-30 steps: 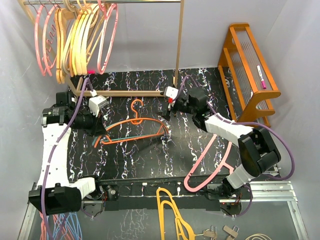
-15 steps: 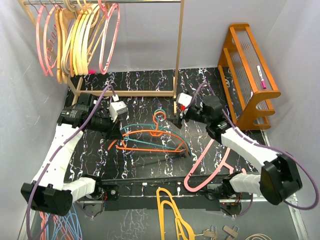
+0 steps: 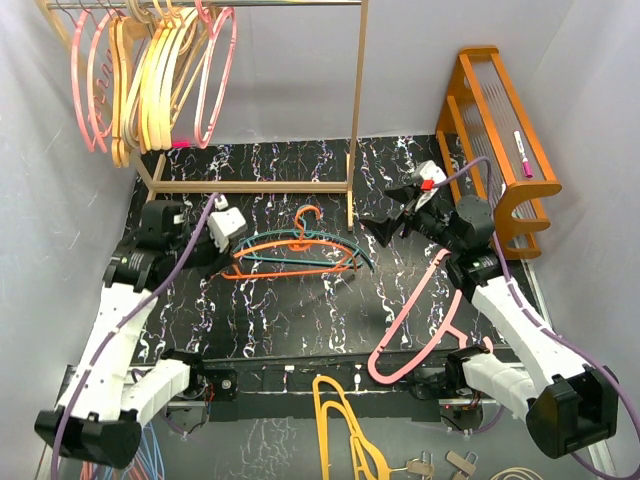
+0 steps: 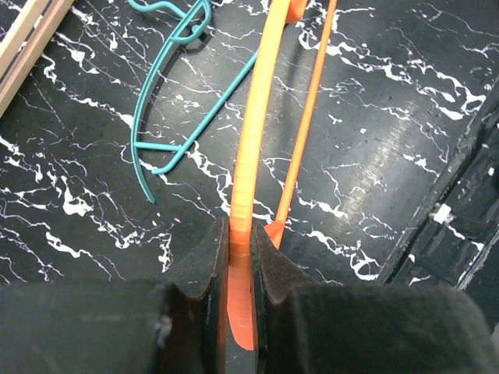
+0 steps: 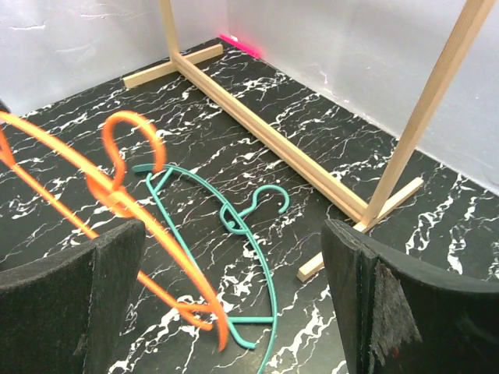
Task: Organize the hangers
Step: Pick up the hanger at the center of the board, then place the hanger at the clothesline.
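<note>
My left gripper [image 3: 231, 268] [image 4: 240, 257] is shut on the left end of an orange hanger [image 3: 300, 262] [image 4: 253, 140], which is raised above the black mat [image 3: 300, 320]. Just beneath and behind it a teal hanger [image 3: 352, 248] [image 4: 168, 109] [image 5: 257, 257] lies flat on the mat. The orange hanger [image 5: 117, 199] looks blurred in the right wrist view. My right gripper [image 3: 388, 215] [image 5: 230, 234] hovers open and empty to the right of both. A pink hanger [image 3: 420, 310] lies on the mat under the right arm. Several pink, tan and yellow hangers [image 3: 150, 70] hang on the rack's rail.
The wooden rack's base bar [image 3: 250, 185] [image 5: 265, 132] and upright post [image 3: 357, 100] stand behind the hangers. An orange wooden shelf [image 3: 500, 140] is at the right. A mustard-yellow hanger [image 3: 340, 420] lies past the mat's front edge, and a blue-and-pink bunch [image 3: 120, 450] sits at the bottom left.
My right gripper has pulled back to the right, away from the orange hanger's end, staying open. My left gripper has carried the orange hanger right, then slightly back, leaving the teal hanger on the mat.
</note>
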`<state>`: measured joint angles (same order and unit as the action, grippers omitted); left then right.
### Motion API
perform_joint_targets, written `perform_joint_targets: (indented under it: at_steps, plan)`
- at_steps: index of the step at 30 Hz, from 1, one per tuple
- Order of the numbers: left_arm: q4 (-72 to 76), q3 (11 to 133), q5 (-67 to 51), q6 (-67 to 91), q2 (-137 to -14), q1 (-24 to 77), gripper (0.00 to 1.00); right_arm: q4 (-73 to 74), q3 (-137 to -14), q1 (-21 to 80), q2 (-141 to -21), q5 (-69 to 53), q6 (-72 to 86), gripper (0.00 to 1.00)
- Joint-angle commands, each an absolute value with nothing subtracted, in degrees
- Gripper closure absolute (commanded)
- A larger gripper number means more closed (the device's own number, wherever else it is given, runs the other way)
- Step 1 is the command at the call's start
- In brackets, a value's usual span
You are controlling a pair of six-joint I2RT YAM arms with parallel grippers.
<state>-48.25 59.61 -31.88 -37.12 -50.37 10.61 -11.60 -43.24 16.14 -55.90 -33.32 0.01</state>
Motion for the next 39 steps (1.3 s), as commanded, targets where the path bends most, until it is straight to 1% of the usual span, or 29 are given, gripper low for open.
perform_joint_targets:
  at_steps: [1, 3, 5, 10, 14, 16, 18, 22, 27, 32, 39]
  plan:
    - [-47.93, 66.27, -30.37, -31.12, -53.29, 10.28, 1.0, -17.18, -40.0, 16.35, -53.38, -32.86, 4.02, 0.02]
    - [-49.46, 72.56, -27.9, -25.19, -54.98, 10.28, 1.0, -19.52, -38.68, 16.32, -51.05, -28.92, 4.66, 0.02]
    - [-52.96, 81.76, -25.33, -21.15, -57.74, 10.31, 1.0, -21.14, -38.21, 16.26, -49.98, -27.62, 5.29, 0.02]
    - [-61.5, 101.53, -22.59, -16.89, -64.7, 10.27, 1.0, -22.05, -39.73, 16.25, -52.27, -32.65, 8.04, 0.02]
    - [-67.64, 119.17, -21.0, -15.59, -73.24, 10.25, 1.0, -28.77, -37.29, 16.2, -53.96, -33.83, 10.58, 0.01]
    - [-67.82, 126.53, -18.03, -14.65, -77.36, 10.28, 1.0, -32.33, -36.11, 16.26, -54.82, -34.65, 11.78, 0.01]
    - [-66.27, 130.99, -13.89, -13.71, -80.46, 10.28, 1.0, -35.14, -35.35, 16.24, -55.88, -35.64, 13.3, 0.02]
    - [-63.37, 137.48, -7.3, -11.7, -85.71, 10.28, 1.0, -38.64, -34.79, 16.28, -57.35, -36.64, 15.63, 0.03]
    - [-59.55, 139.82, -1.9, -11.12, -88.57, 10.44, 1.0, -39.91, -34.49, 16.25, -57.26, -37.2, 16.3, 0.03]
    - [-53.79, 137.06, -1.8, -11.63, -87.2, 10.71, 1.0, -40.13, -33.7, 16.26, -57.14, -38.28, 15.49, 0.03]
    - [-51.06, 136.55, -3.18, -11.72, -86.13, 11.07, 1.0, -41.32, -32.12, 16.2, -58.57, -40.16, 15.7, 0.04]
